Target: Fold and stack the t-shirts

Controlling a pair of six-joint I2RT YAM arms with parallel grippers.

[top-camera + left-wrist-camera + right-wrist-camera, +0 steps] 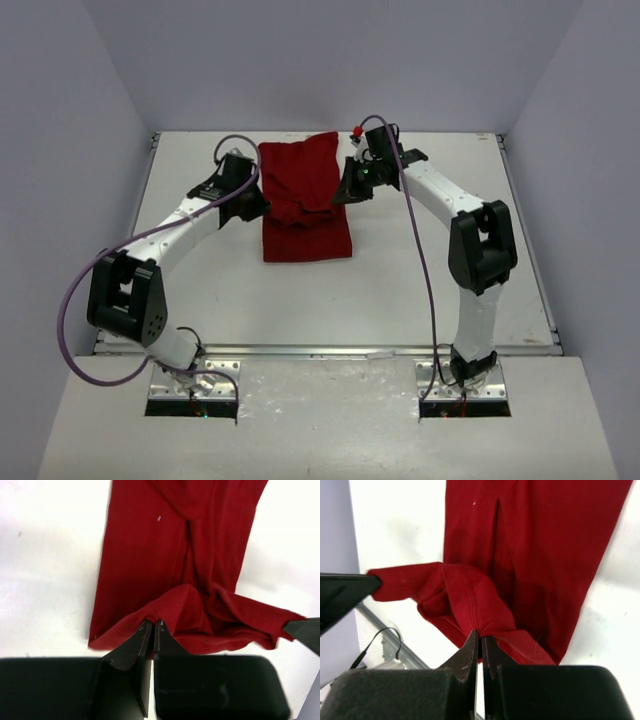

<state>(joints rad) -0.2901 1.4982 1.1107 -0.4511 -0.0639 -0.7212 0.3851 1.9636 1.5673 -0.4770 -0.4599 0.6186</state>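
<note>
Deep-red cloth, top view: the t-shirt (305,205) lies on the white desk (200,290) at far centre, between the two arms, its long axis running away from the bases. Its near part lies flat, and a bunched ridge crosses it about mid-length. The left pincer (258,206) meets the shirt's left edge and the right pincer (347,188) its right edge, both at that ridge. Jaw state cannot be read from this height. Left wrist view: the left pincer (151,625) has its two dark fingers pressed together on a raised fold of the t-shirt (150,555) — cloth nipped right at the tips. The fold is lifted off the desk (50,555) and stretches right as a taut band to a dark fingertip of the right pincer (304,630) at the frame edge. The rest of the shirt lies flat beyond, with a lengthwise crease down its middle. Right wrist view: the right pincer (480,636) is likewise closed on a gathered fold of the t-shirt (545,555), with a stitched seam running into the tips. A band of cloth leads left to the left pincer (345,592), whose finger holds its end. White desk (395,530) shows on both sides of the shirt.
</note>
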